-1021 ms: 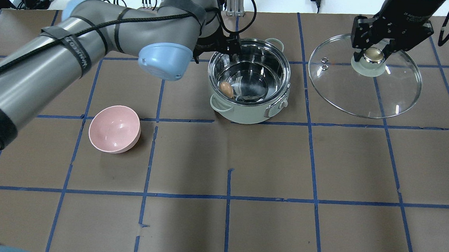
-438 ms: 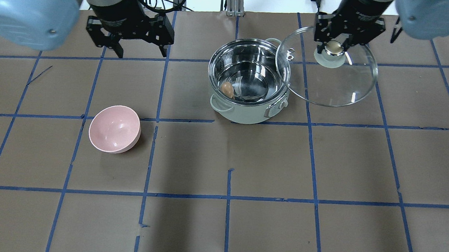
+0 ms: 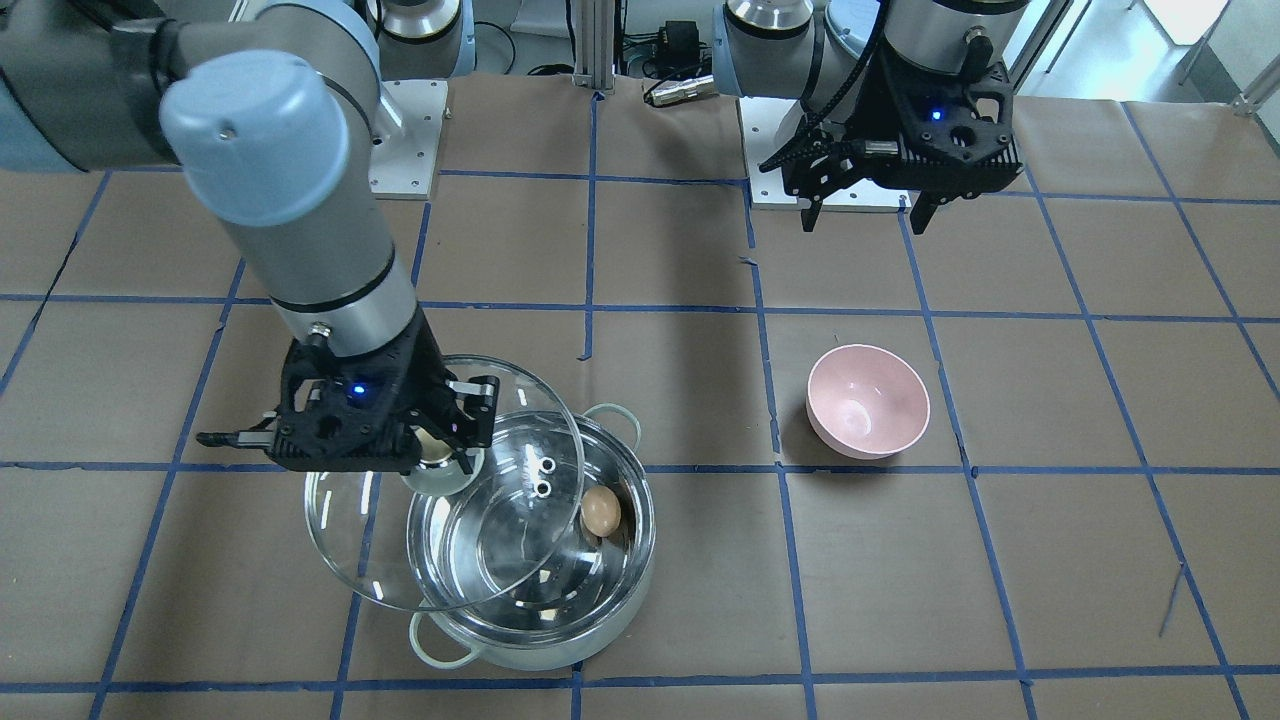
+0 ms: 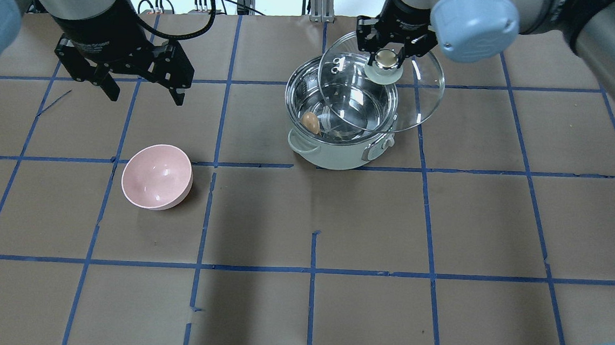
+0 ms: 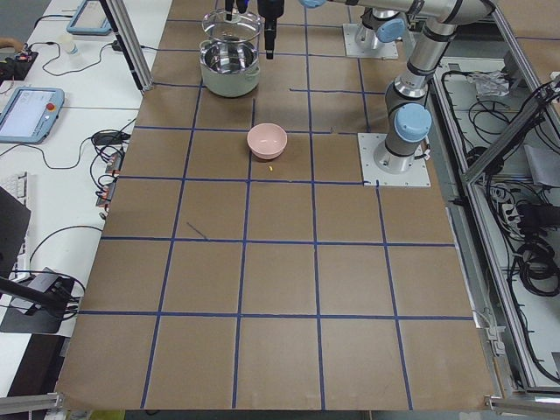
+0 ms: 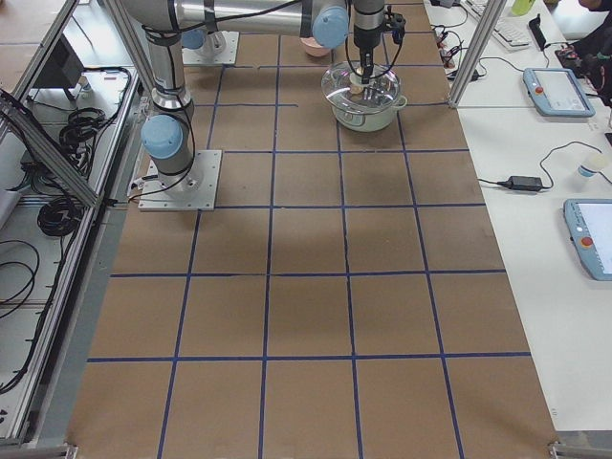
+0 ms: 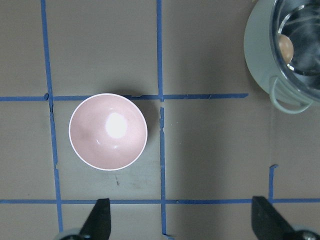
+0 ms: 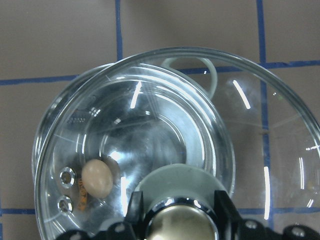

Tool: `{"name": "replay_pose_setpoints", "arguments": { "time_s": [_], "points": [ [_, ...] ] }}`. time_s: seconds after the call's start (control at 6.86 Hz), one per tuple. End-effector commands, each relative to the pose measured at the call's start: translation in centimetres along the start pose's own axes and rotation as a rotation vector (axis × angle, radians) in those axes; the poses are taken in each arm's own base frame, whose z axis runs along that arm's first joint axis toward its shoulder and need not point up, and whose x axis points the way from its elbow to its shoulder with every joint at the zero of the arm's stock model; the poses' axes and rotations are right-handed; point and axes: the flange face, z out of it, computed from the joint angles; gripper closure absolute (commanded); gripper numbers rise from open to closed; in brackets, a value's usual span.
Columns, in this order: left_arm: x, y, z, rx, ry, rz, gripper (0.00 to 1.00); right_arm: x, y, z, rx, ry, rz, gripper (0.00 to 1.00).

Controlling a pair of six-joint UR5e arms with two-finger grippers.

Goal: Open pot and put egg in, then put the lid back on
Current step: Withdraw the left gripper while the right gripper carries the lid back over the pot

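Observation:
The steel pot [image 4: 341, 152] with pale green handles stands open at the back middle of the table. The brown egg [image 4: 310, 122] lies inside it and also shows in the front view [image 3: 600, 511] and the right wrist view [image 8: 97, 179]. My right gripper [image 4: 384, 59] is shut on the knob of the glass lid [image 4: 415, 101]. It holds the lid above the pot, offset toward the pot's right and far side, covering only part of the opening. My left gripper [image 4: 145, 96] is open and empty, left of the pot and beyond the pink bowl.
A pink bowl [image 4: 156, 176] stands empty, left of and nearer than the pot; it also shows in the left wrist view [image 7: 108, 131]. Brown paper with blue tape lines covers the table. Cables lie past the far edge.
My right gripper has carried the lid leftward from beside the pot until it overlaps the opening. My left arm has pulled back from the pot to the left.

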Motion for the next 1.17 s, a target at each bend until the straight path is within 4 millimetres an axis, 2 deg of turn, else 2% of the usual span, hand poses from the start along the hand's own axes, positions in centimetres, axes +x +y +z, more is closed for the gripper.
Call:
{"name": "replay_pose_setpoints", "arguments": {
  "time_s": [0.0,0.29,1.02],
  "points": [
    [-3.16,-0.37,0.17,-0.006,0.015,-0.037,0.00,-5.44,-0.27,4.84,0.010,-0.012,0.038,0.67],
    [-3.38,-0.43,0.23,-0.005,0.015,-0.040,0.00,-6.16,-0.19,5.44,0.008,-0.012,0.031,0.66],
    [-3.29,-0.53,0.20,0.000,0.047,-0.046,0.00,-5.60,-0.39,5.81,0.023,0.045,0.028,0.47]
  ]
}}
